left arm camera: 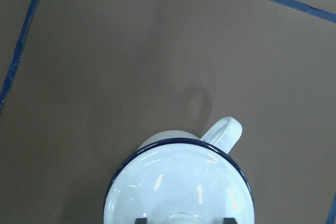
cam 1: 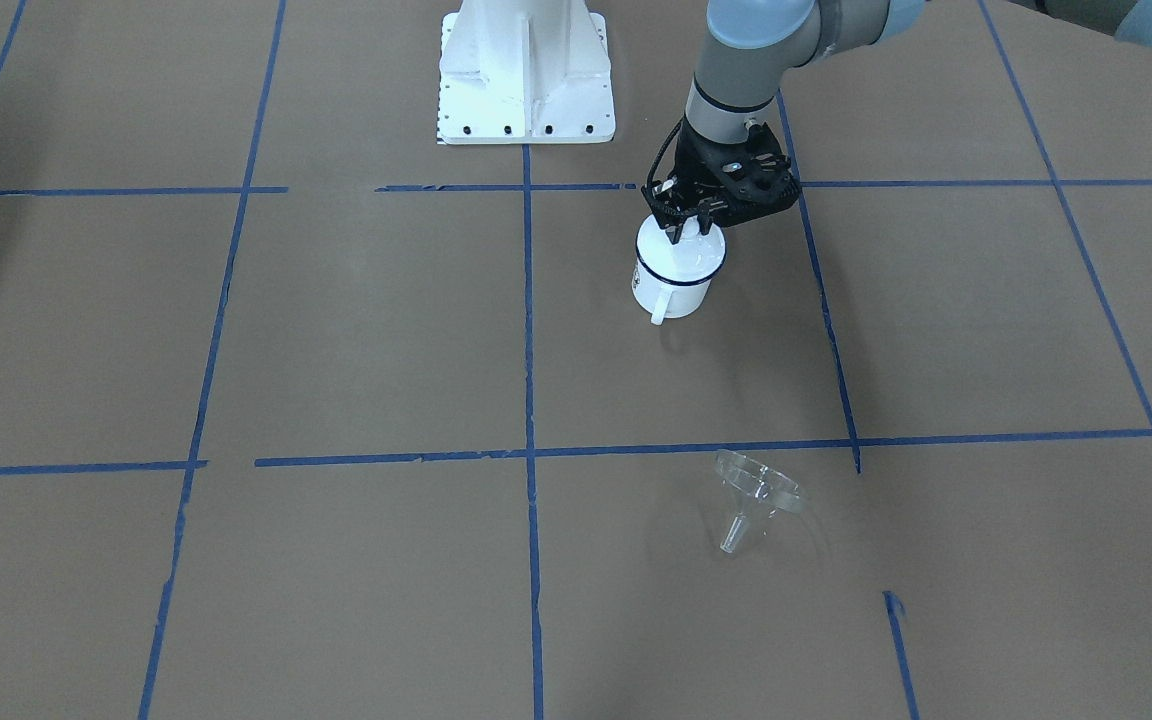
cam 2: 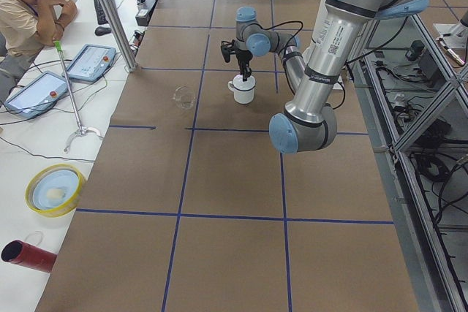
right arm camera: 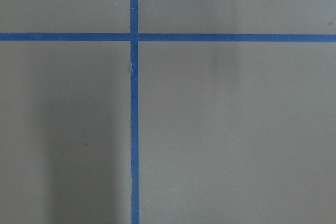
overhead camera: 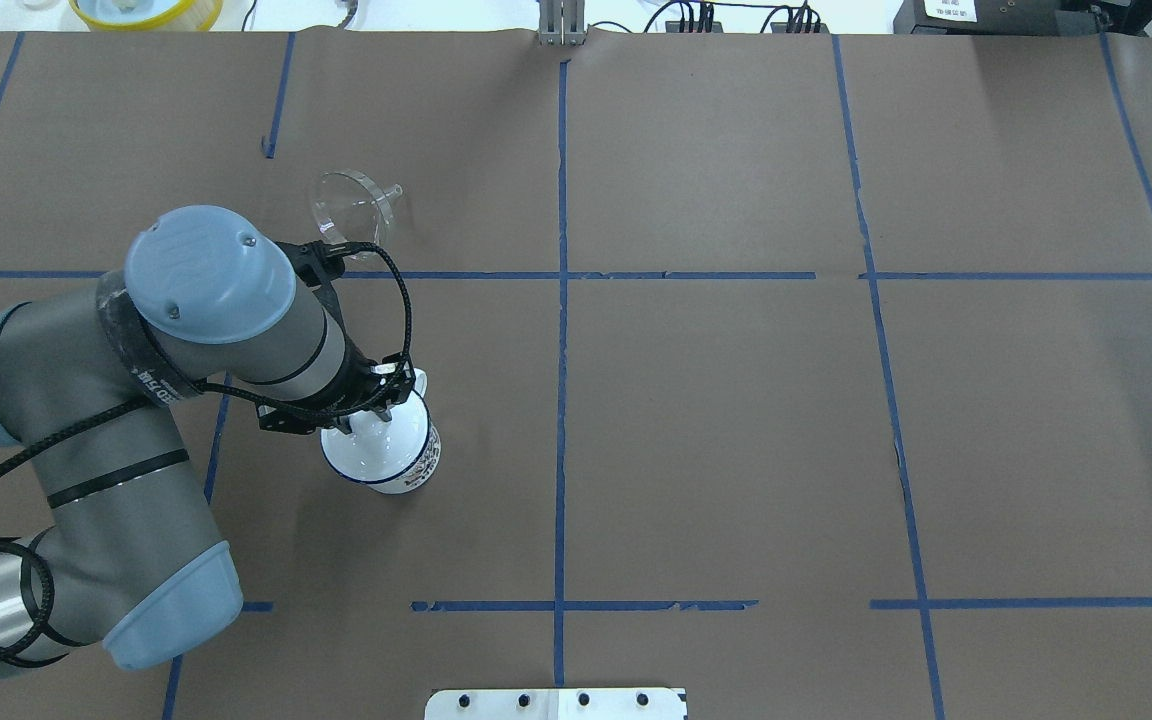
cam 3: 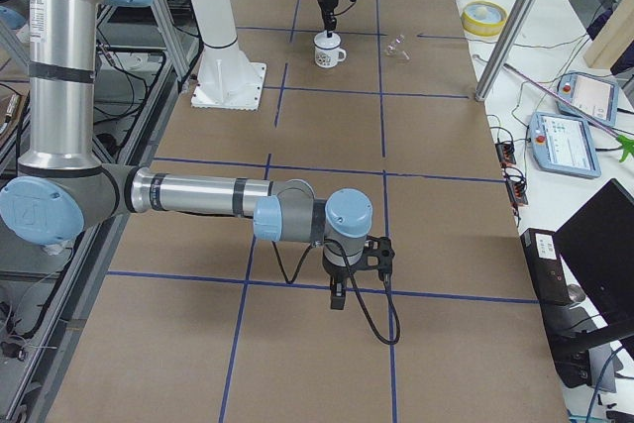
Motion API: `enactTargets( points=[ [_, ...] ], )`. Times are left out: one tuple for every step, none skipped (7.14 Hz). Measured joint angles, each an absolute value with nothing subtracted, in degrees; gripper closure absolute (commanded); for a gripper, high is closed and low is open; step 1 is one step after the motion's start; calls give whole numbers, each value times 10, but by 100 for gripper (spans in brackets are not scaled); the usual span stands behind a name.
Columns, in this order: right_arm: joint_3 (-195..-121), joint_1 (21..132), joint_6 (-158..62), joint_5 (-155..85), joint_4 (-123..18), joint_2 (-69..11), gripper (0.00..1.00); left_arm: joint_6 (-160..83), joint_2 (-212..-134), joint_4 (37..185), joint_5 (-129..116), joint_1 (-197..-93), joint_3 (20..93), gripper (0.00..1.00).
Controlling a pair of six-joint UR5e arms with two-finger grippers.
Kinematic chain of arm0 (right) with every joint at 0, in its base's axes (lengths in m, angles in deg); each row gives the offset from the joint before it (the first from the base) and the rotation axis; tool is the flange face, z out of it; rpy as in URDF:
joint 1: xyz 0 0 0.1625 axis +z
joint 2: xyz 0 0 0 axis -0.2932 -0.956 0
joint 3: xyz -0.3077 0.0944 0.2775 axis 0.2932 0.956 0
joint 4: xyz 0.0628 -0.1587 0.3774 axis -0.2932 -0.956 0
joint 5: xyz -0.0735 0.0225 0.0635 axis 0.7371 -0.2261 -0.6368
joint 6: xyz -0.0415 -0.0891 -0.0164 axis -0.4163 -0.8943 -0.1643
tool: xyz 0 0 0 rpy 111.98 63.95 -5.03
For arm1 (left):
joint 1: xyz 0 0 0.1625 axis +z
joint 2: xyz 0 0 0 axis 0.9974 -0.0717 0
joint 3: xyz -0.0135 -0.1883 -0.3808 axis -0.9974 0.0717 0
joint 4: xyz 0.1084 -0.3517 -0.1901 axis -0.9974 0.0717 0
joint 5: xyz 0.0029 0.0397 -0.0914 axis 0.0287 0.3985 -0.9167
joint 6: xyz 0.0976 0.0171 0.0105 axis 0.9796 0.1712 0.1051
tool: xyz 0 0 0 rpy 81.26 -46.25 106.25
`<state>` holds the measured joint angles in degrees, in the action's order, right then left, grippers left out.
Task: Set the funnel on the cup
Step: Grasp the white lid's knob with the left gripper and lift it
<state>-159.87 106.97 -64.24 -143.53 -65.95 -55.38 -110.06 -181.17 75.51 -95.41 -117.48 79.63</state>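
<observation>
Brown taped paper covers my desk. My left claw hangs spread over the lid on the cup; my right claw I cannot judge. Well beyond the left claw lies the funnel, tipped over: likely light, stiff and slick, so I'd pinch its rim.

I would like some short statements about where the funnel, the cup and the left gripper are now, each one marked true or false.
1. The funnel lies on its side on the table, apart from the cup. True.
2. The funnel sits in the cup's mouth. False: the two do not touch.
3. The left gripper is directly above the cup. True.
4. The cup lies tipped over. False: it stands upright, with its handle out to the side.
</observation>
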Motion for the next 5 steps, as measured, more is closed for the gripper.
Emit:
enactTargets(
  points=[
    [-1599,1070,-642,-1435,-659,-554,0,-1103,-1812,745,-954,-1176,800,100],
    [-1599,1070,-642,-1435,-659,-554,0,-1105,-1814,723,-955,-1178,811,100],
    [-1599,1070,-642,-1435,-659,-554,0,-1105,-1816,693,-955,-1180,831,100],
    [-1599,1070,-642,-1435,-659,-554,0,-1105,-1818,667,-955,-1188,856,100],
    [-1599,1070,-642,-1435,-659,-554,0,-1103,-1816,652,-956,-1207,880,100]
  ],
)
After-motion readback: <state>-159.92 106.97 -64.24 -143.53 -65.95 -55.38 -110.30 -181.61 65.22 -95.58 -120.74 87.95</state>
